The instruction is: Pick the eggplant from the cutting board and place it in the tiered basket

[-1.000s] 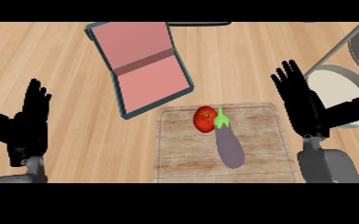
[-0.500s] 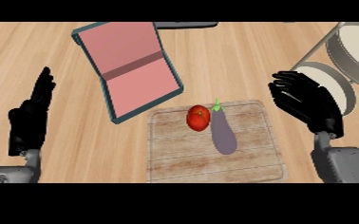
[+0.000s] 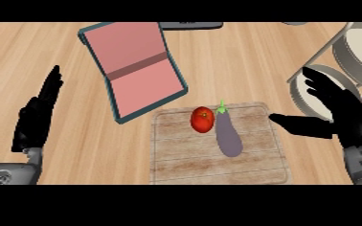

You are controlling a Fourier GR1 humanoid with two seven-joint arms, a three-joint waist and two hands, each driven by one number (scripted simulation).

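Observation:
A purple eggplant [image 3: 228, 133] with a green stem lies on the wooden cutting board [image 3: 212, 167], its stem pointing away from me. A red tomato [image 3: 203, 119] touches its left side. My right hand [image 3: 338, 111] hovers open just right of the board, thumb stretched toward the eggplant and apart from it. The tiered basket [image 3: 332, 62], a grey wire frame with pale round trays, stands at the right edge behind that hand. My left hand [image 3: 39, 115] rests open at the left edge, fingers up.
An open red book with a teal cover [image 3: 136, 67] lies tilted on the wooden counter [image 3: 240, 57], left of and behind the board. A dark object [image 3: 191, 25] shows at the top edge.
My right hand has turned inward and spread its thumb toward the board. The view has shifted, so the board and book sit further left and the basket shows more.

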